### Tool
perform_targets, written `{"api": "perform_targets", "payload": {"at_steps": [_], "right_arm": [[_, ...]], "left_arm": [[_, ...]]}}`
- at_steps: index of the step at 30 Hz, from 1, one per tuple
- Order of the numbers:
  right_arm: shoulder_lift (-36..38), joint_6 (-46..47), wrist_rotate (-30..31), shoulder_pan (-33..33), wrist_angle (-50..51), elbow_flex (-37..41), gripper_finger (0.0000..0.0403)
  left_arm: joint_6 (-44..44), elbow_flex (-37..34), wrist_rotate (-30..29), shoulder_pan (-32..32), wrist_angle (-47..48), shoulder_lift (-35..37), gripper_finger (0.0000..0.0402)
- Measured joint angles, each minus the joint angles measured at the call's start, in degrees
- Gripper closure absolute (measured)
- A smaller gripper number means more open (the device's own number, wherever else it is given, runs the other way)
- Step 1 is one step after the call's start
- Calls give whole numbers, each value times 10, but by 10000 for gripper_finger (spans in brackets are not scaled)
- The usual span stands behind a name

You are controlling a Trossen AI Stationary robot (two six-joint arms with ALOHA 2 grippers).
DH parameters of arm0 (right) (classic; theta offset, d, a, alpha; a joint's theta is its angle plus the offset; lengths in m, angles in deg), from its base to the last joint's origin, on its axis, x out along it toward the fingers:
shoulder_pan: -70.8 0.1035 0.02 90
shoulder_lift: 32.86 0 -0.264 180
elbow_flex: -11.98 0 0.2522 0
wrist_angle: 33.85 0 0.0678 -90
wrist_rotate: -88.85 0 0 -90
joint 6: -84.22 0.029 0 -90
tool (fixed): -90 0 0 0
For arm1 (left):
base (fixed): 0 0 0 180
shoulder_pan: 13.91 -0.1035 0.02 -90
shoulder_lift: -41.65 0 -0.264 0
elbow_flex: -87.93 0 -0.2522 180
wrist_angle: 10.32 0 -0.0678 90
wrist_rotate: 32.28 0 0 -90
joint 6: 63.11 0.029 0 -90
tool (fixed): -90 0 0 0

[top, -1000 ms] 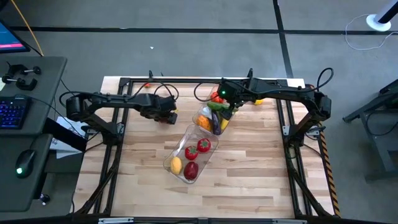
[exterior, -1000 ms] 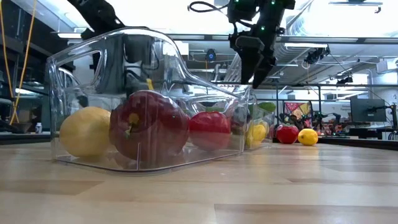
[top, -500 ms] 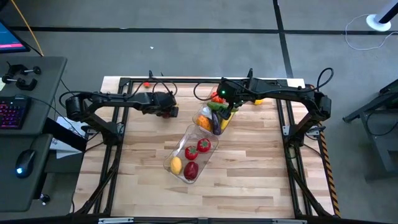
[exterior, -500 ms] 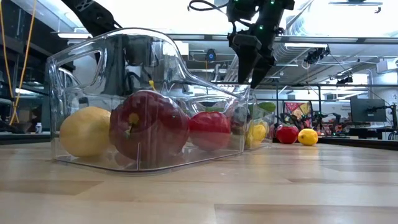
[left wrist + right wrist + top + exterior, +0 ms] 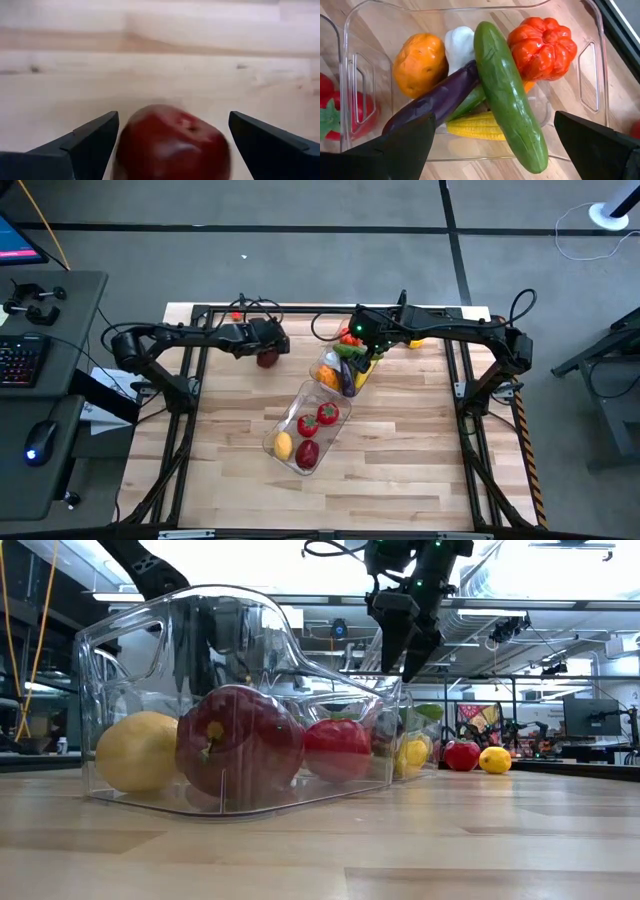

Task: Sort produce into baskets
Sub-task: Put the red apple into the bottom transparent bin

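A dark red apple point(image 5: 172, 142) lies on the wooden table at its far left point(image 5: 267, 360). My left gripper point(image 5: 174, 117) stands open over it, one finger on each side, and I see no touch. My right gripper point(image 5: 495, 116) hangs open above the far basket point(image 5: 340, 370). That basket holds a green cucumber point(image 5: 507, 95), a purple eggplant point(image 5: 437, 102), an orange-red pumpkin point(image 5: 542, 47), white garlic point(image 5: 459, 45) and corn. The near basket point(image 5: 305, 435) holds tomatoes, a lemon point(image 5: 138, 752) and a red apple point(image 5: 240, 745).
A loose tomato point(image 5: 461, 755) and lemon point(image 5: 494, 759) lie on the table behind the baskets, toward the far right. A small red piece point(image 5: 238, 315) sits by the far edge's frame. Bare wood lies along the near edge and the right side.
My left gripper has drawn back toward the table's far edge and tipped. The dark red apple, earlier covered by it in the high view, now shows on its near side, still on the table. My right arm has kept still.
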Motion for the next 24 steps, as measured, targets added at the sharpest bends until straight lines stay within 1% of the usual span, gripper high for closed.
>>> {"api": "perform_targets", "payload": {"at_steps": [2,7,16,22,24], "right_arm": [[0,0,0,0,0,0,4],[0,0,0,0,0,0,4],[0,-2,0,0,-10,0,4],[0,-2,0,0,-12,0,4],[0,-2,0,0,-12,0,4]], "left_arm": [[0,0,15,-2,0,-9,35],[13,1,26,3,2,-31,35],[118,0,30,7,7,-61,35],[226,3,33,7,2,-79,35],[245,3,40,7,3,-85,35]]}}
